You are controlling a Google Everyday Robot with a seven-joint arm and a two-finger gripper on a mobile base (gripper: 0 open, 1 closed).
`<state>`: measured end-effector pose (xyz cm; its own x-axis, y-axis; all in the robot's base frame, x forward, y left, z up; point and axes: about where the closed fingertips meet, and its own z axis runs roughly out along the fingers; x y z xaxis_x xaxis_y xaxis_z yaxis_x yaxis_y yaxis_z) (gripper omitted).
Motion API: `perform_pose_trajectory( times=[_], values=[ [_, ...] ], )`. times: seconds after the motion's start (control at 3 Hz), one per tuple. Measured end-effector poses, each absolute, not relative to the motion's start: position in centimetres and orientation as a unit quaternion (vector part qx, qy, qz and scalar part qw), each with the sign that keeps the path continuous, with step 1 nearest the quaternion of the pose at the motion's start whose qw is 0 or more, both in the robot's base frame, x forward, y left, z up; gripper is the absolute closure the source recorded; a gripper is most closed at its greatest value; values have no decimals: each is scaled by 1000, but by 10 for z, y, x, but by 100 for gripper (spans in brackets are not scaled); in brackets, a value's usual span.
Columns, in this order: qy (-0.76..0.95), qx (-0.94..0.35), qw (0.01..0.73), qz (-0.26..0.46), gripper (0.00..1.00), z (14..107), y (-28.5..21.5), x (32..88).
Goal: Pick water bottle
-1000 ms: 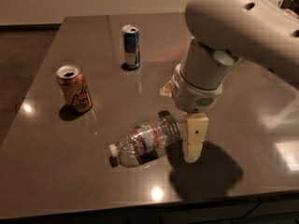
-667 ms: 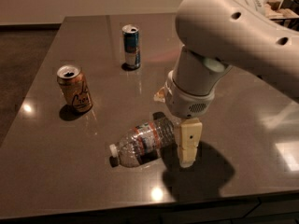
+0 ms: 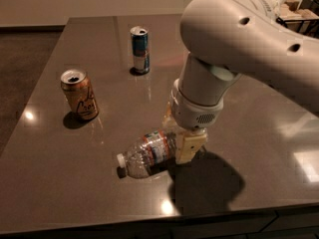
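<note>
The glossy brown tabletop (image 3: 75, 193) carries a clear ribbed plastic water bottle (image 3: 147, 153) lying on its side at lower centre, cap pointing left. The cream pincer (image 3: 178, 142) sits down at its base end; its grip cannot be told. An orange soda can (image 3: 79, 94) stands at the left.

Jaws at water bottle (image 3: 147, 153), cans (image 3: 79, 94) (image 3: 140, 50) apart

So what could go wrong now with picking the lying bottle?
The water bottle lies on its side on the smooth table, so it might roll away. The gripper is at its base end, not its middle, so it might tilt cap-down or slip when lifted.
</note>
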<state>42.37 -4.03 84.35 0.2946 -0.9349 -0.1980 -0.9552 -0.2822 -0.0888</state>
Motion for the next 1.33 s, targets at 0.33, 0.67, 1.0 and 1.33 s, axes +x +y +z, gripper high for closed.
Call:
perform_pose_trajectory(
  times=[0.33,0.67,1.0,1.33],
  values=[
    [594,-797,95,54,64,847,-41,425],
    [603,-787,113,64,88,868,-50,430],
    [614,-772,142,83,100,899,-69,436],
    [617,-762,170,97,100,931,-82,440]
  ],
)
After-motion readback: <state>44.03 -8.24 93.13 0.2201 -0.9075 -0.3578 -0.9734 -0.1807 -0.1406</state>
